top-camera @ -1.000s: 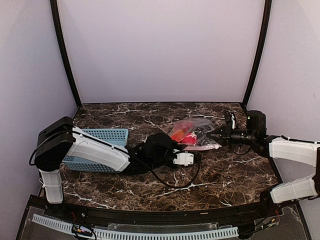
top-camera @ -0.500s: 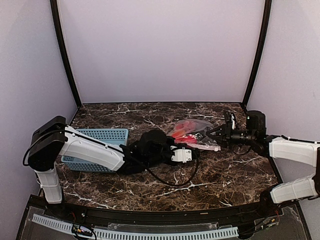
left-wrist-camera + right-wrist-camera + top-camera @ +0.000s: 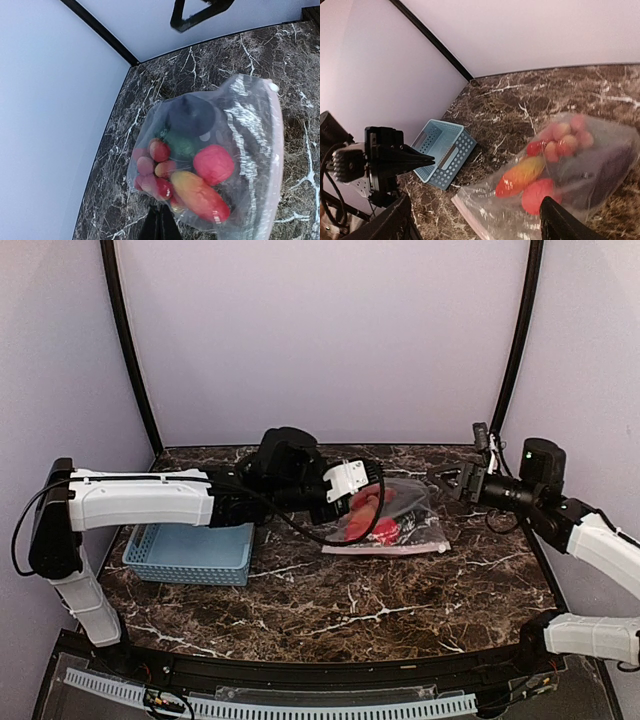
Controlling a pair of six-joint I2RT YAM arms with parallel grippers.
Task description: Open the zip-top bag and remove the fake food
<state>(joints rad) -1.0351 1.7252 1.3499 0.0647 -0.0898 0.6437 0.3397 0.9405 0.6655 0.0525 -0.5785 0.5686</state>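
Note:
The clear zip-top bag (image 3: 400,522) lies free of my left gripper (image 3: 374,498), which is shut on nothing. The pale zip strip (image 3: 385,550) rests low by the table. In the left wrist view my gripper (image 3: 160,225) shows empty just below the fake food: a cluster of red balls (image 3: 150,167), an orange-red piece (image 3: 200,195), a red piece (image 3: 213,164), a green vegetable (image 3: 180,145) and a dark eggplant (image 3: 190,115). My right gripper (image 3: 448,480) stands open just right of the bag, holding nothing. Its wrist view shows the gripper (image 3: 475,212) and the bag (image 3: 570,170).
A light-blue perforated basket (image 3: 190,550) sits on the dark marble table (image 3: 400,600) at the left, also in the right wrist view as the basket (image 3: 442,152). Black frame posts (image 3: 515,350) and pale walls close in the back and sides.
My left arm rose and swung back from over the basket, leaving the bag behind. My right gripper opened, let go of the bag and drew back to the right.

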